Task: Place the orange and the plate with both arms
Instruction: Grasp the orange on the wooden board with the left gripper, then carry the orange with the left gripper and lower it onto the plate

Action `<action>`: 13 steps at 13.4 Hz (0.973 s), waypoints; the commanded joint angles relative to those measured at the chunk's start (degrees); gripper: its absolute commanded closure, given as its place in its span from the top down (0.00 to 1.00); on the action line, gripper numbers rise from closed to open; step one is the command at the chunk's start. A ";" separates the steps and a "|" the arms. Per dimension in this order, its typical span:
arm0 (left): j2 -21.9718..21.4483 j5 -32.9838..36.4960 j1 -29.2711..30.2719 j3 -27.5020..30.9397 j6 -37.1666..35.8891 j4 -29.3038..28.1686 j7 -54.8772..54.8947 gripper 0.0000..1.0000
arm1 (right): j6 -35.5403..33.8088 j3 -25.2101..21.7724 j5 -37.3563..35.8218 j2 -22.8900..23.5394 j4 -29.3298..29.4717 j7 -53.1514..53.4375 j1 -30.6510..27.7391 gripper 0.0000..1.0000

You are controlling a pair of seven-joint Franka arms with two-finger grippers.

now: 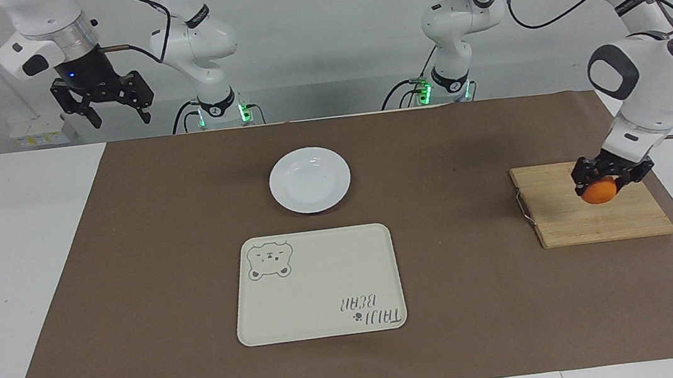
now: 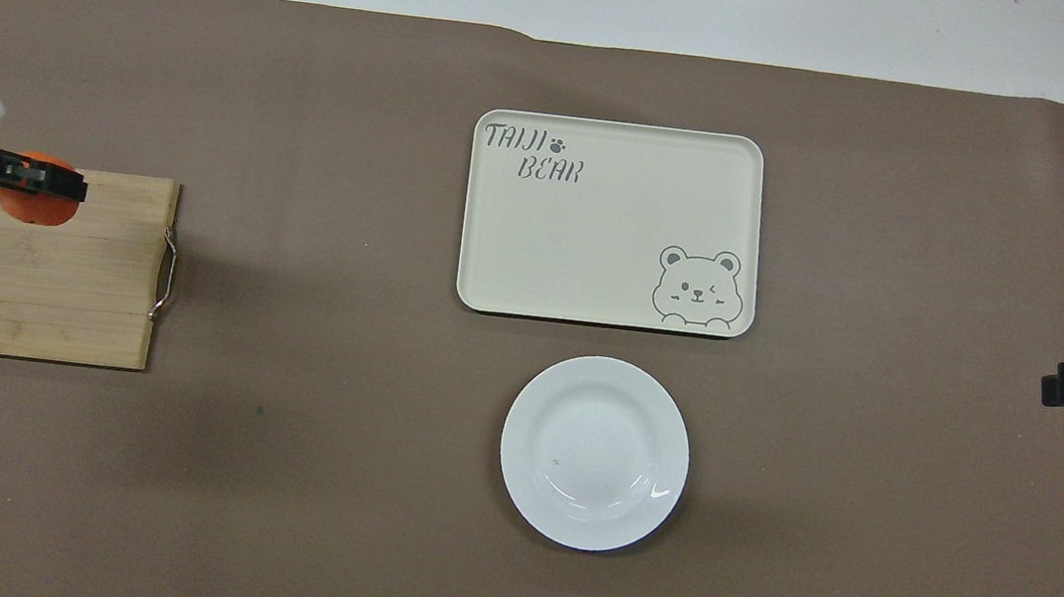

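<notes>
- Left gripper [image 1: 603, 182] clamps the orange [image 1: 599, 192], raised over the board [image 1: 594, 226].
- Carry it level and unhurried toward the tray [image 1: 310, 180]; squeeze no harder.
- Right gripper [image 1: 112, 110] waits, jaws apart.

A brown paper mat [image 1: 130, 269] is covering most of the white table [image 1: 15, 263]. A cream rectangular tray [image 1: 318, 284] with a bear drawing and "TAIJI BEAR" lettering is lying at the mat's middle. A wooden cutting board [image 1: 592, 210] with a metal handle [image 1: 523, 209] is sitting near the mat's edge at the left arm's end.
</notes>
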 commanded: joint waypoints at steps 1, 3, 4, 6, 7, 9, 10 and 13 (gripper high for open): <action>-0.52 -0.42 -10.55 1.13 1.48 -0.77 -13.60 0.00 | 0.03 0.20 0.25 -1.87 -1.96 -0.98 -0.74 1.00; -0.52 -0.42 -17.75 1.05 4.81 -0.86 -22.30 0.00 | 0.03 0.20 0.25 -1.87 -1.96 -0.98 -0.74 1.00; -0.34 -0.42 -20.92 1.05 5.52 -0.86 -26.35 0.00 | 0.03 0.20 0.25 -1.87 -1.96 -0.98 -0.74 1.00; 0.27 -0.42 -27.95 1.05 8.06 -1.03 -34.52 0.00 | 0.03 0.20 0.25 -1.96 -1.96 -0.98 -0.74 1.00; 0.54 -0.42 -31.21 1.05 9.04 -1.03 -38.31 0.00 | 0.03 0.20 0.25 -1.96 -1.96 -0.98 -0.74 1.00; 2.28 -0.42 -36.48 1.05 10.62 -0.95 -40.45 0.00 | 0.03 0.20 0.25 -1.96 -1.96 -0.98 -0.74 1.00; 2.82 -0.42 -38.69 1.05 12.72 -1.12 -41.32 0.00 | 0.03 0.20 0.25 -1.96 -2.04 -0.98 -0.74 1.00; 5.10 -0.51 -43.53 0.78 17.99 -1.03 -45.98 0.00 | 0.03 0.20 0.25 -1.96 -2.22 -1.07 -0.83 1.00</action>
